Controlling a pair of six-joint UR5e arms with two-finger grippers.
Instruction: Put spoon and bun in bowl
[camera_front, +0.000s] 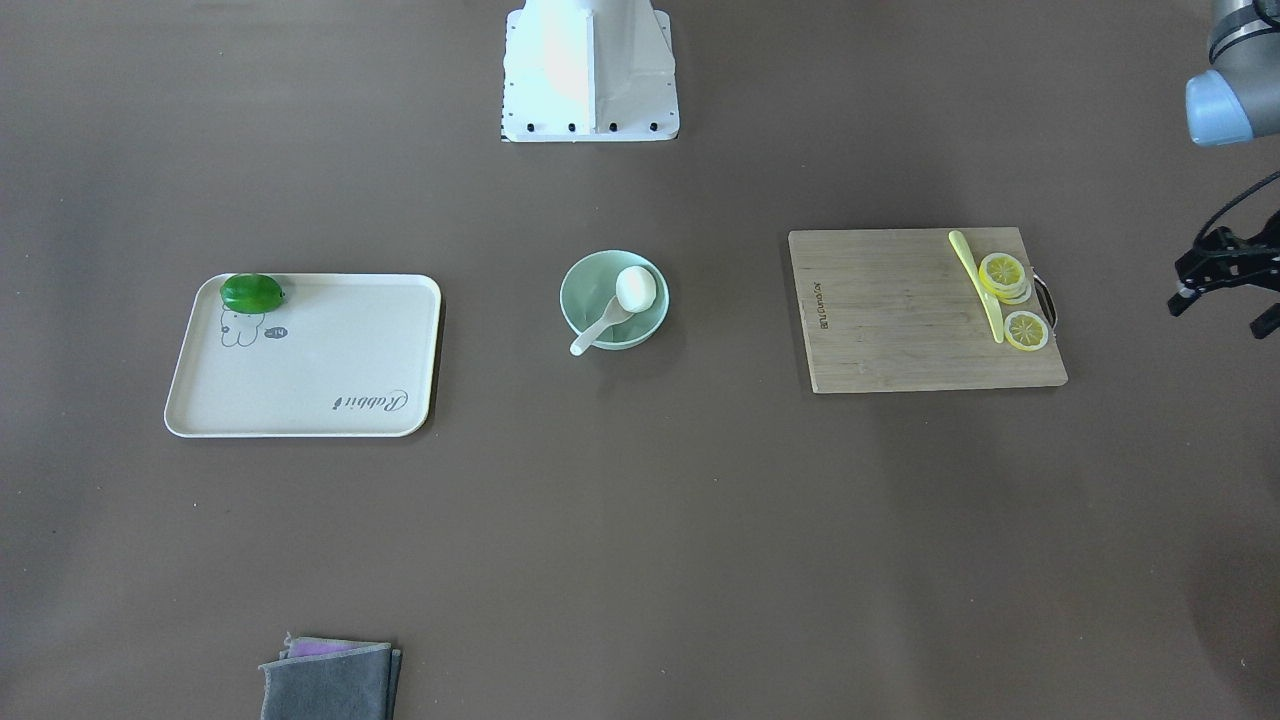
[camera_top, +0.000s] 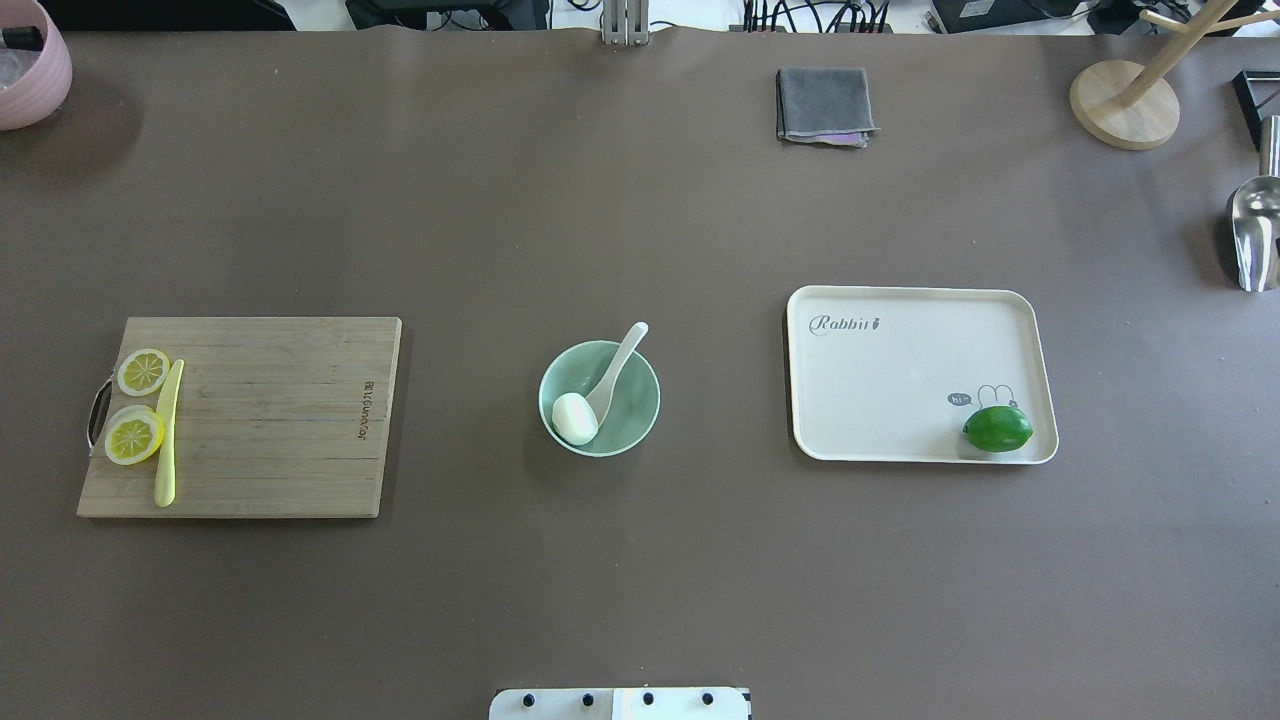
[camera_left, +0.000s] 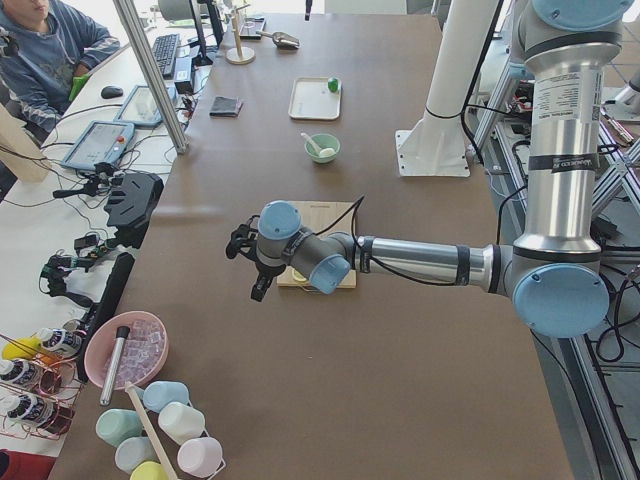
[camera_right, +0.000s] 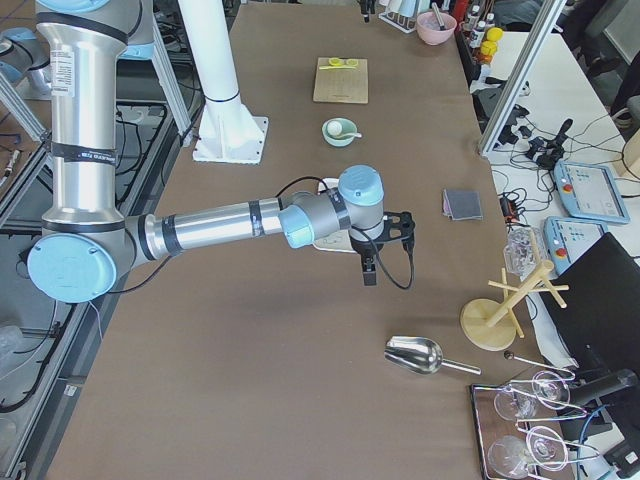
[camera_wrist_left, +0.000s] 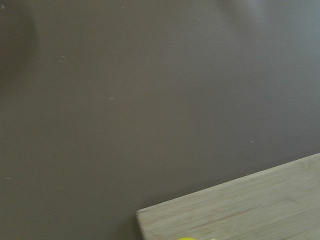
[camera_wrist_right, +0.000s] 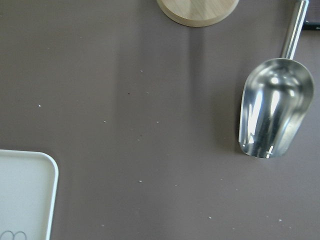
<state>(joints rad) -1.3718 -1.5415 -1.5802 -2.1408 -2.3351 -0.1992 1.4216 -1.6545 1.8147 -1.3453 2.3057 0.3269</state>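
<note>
Overhead exterior: found bun (camera_top: 574, 418) and spoon (camera_top: 615, 370) lying in bowl (camera_top: 640, 408) at mid-table, with handle jutting over rim. Judged spoon glossy, stiff, likely slippery, best pinched by handle; bun soft, light, best cupped gently across sides. Caught left gripper (camera_front: 1222, 312) spread and empty beyond cutting board (camera_top: 260, 420); could not tell for right gripper (camera_right: 372, 265)

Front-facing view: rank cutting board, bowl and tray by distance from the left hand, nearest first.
1. cutting board: on the view's right, next to the left hand at the frame's right edge.
2. bowl: table centre, holding the spoon and the bun.
3. tray: on the view's left, the robot's right side.
</note>
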